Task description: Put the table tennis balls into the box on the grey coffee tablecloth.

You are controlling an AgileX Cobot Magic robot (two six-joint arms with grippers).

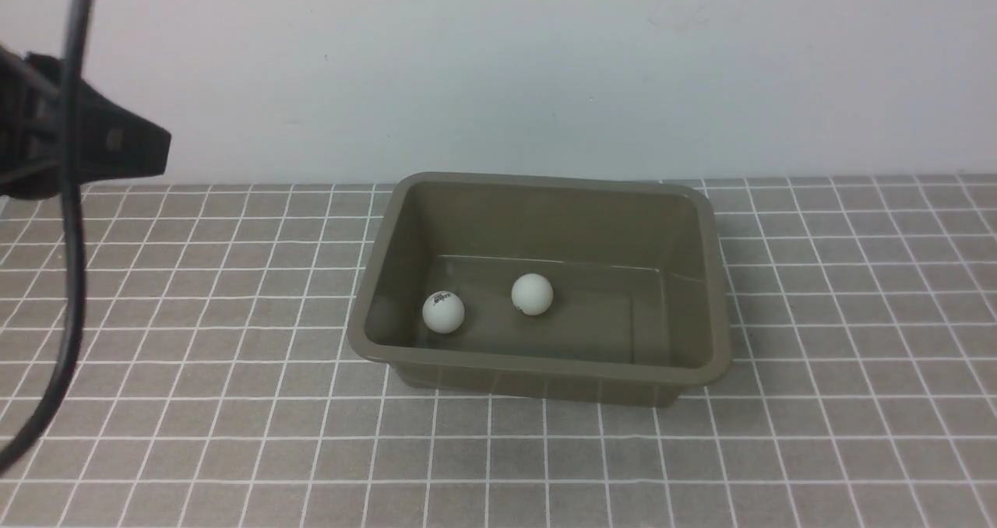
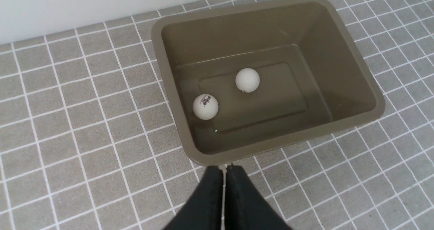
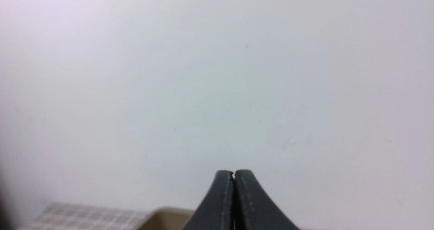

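The front view's edge crops the arm (image 1: 117, 139).

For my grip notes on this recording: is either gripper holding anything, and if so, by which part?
Nothing is held: the left gripper and right gripper are both shut and empty.

I can see two white table tennis balls, one with its dark printed logo showing (image 1: 443, 312) and one that looks plain white from the front (image 1: 532, 294). There is one olive-grey plastic tub (image 1: 545, 376), just a single one, and one grey-brown gridded tablecloth (image 1: 195, 403). I count two end effectors too, one on the left arm (image 2: 223, 196) and one on the right arm (image 3: 234, 199), with one pale wall (image 1: 498, 68) and one dark cable (image 1: 72, 240).
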